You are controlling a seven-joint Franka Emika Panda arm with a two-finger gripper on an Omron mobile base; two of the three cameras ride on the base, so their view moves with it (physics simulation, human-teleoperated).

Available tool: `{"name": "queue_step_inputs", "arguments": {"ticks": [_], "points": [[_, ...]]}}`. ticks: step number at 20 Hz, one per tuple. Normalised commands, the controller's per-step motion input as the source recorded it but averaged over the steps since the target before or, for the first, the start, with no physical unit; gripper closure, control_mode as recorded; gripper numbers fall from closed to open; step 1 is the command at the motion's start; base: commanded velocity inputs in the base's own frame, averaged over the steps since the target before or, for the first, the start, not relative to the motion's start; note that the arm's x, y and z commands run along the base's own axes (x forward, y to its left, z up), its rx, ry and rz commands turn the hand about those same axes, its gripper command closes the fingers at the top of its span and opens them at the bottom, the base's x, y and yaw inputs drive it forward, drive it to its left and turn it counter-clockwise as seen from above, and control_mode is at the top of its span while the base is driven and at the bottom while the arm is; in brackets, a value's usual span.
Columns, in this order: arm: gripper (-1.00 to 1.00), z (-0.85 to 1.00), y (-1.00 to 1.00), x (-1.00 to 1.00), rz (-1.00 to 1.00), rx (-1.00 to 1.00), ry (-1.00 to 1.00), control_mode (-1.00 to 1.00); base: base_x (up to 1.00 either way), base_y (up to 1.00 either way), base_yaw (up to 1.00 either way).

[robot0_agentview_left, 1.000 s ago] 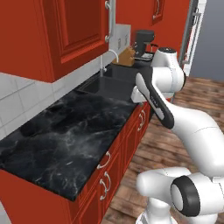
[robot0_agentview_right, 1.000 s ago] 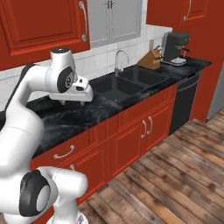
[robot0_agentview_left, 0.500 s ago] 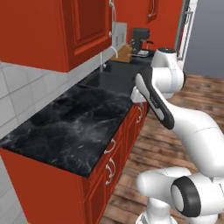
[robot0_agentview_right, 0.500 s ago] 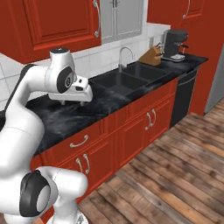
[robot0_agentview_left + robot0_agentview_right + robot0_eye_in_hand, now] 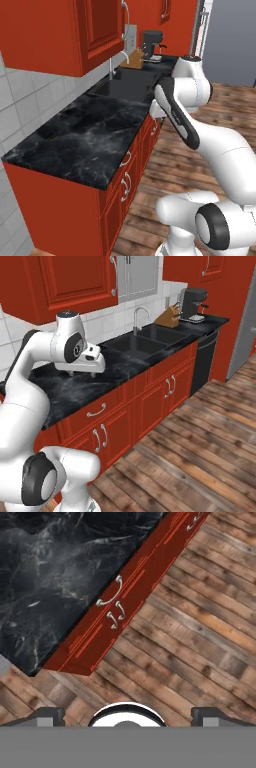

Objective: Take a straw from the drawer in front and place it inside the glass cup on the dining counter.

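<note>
The end effector (image 5: 95,367) hung above the floor in front of a black marble tabletop (image 5: 95,135), its fingers spread as wide as they go and nothing held between them. In the hand view its two dark fingertips (image 5: 47,716) stood far apart over the wooden floor (image 5: 200,627), with the tabletop and the red cabinet fronts beyond them.

Just below and ahead of the end effector ran a closed red drawer (image 5: 122,592) with a curved silver handle (image 5: 110,596), and under it the paired pulls of the cabinet doors (image 5: 116,614). In the right base view the same drawer front (image 5: 97,410) sat lower than the end effector and beyond it, away from the robot.

Farther along the tabletop, beyond the end effector, lay a dark double sink (image 5: 142,342) with a curved faucet (image 5: 140,315). Past that stood a knife block (image 5: 167,317) and a coffee machine (image 5: 192,303), well apart from the end effector. A black dishwasher front (image 5: 202,361) sat below them.

The straw, the glass cup and the dining counter could not be made out.
</note>
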Motion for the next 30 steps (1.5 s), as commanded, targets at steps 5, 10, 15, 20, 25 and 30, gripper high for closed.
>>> {"name": "queue_step_inputs", "arguments": {"ticks": [5, 10, 15, 20, 25, 30], "points": [[-1.00, -0.07, -0.37, -0.05, -0.11, 0.31, 0.03, -1.00, 0.00, 0.00, 0.00], [-1.00, -0.29, -0.90, 0.00, -0.01, 0.53, 0.04, -1.00, 0.00, 0.00, 0.00], [-1.00, -0.43, -0.76, 0.00, 0.00, 0.51, 0.00, -1.00, 0.00, 0.00, 0.00], [-1.00, -0.49, -0.37, 0.00, 0.00, 0.45, 0.00, -1.00, 0.00, 0.00, 0.00], [-1.00, -0.65, -0.08, 0.04, 0.00, 0.41, 0.02, -1.00, 0.00, 0.00, 0.00], [-1.00, -0.68, 0.00, 0.02, 0.00, 0.36, 0.04, -1.00, 0.00, 0.00, 0.00]]}}
